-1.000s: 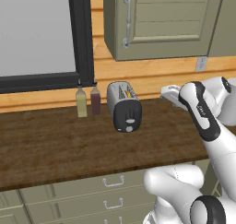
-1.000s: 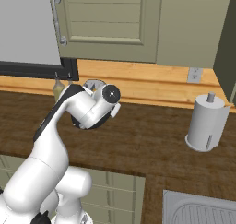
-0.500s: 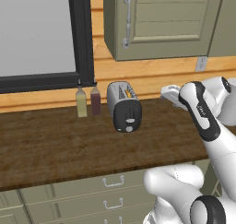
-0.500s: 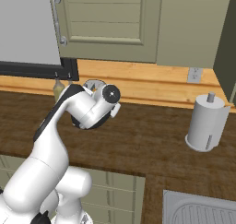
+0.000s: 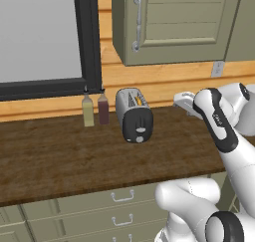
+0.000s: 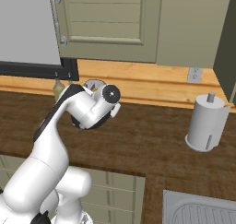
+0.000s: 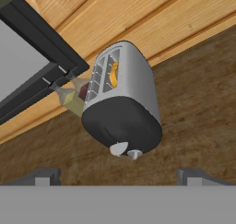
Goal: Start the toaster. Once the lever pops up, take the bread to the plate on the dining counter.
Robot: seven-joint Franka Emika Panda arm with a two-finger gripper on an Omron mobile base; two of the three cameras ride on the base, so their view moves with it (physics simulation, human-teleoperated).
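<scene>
On the wooden worktop [image 5: 60,156], the toaster [image 7: 122,108] lies at twelve o'clock from the spread, empty gripper [image 7: 117,177], black end toward it, the lever [image 7: 118,148] low and near, just above the round knob.

The left base view looks forward and down from behind the arm at the bench [image 5: 60,156], with the toaster [image 5: 134,114] mid-frame. The right base view faces the same bench [image 6: 152,144] from the other side, the arm covering most of the toaster. The hand view sits close to the toaster [image 7: 122,105], rolled sideways.
</scene>
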